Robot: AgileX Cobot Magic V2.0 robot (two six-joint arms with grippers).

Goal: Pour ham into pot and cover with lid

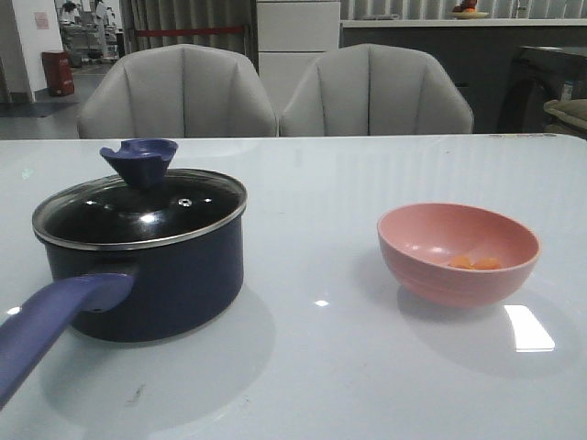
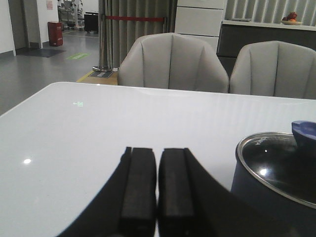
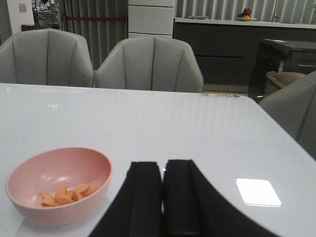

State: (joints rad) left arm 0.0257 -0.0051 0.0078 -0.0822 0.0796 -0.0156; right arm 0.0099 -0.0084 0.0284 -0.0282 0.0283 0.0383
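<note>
The navy pot [image 1: 147, 275] stands on the left of the table, its long handle [image 1: 50, 325] pointing toward me. The glass lid [image 1: 139, 209] with its blue knob [image 1: 139, 160] rests on the pot. To the right sits a pink bowl [image 1: 457, 252] holding small orange ham chunks [image 1: 474, 263]. In the left wrist view the pot [image 2: 276, 173] stands beside my left gripper [image 2: 158, 187], which is shut and holds nothing. The right wrist view has the bowl [image 3: 58, 183] with the ham [image 3: 64, 193] beside my right gripper [image 3: 163, 197], shut and holding nothing. Neither gripper shows in the front view.
Two grey chairs [image 1: 174, 92] stand behind the white table [image 1: 321, 367]. A bright light patch [image 1: 528, 327] lies on the table near the bowl.
</note>
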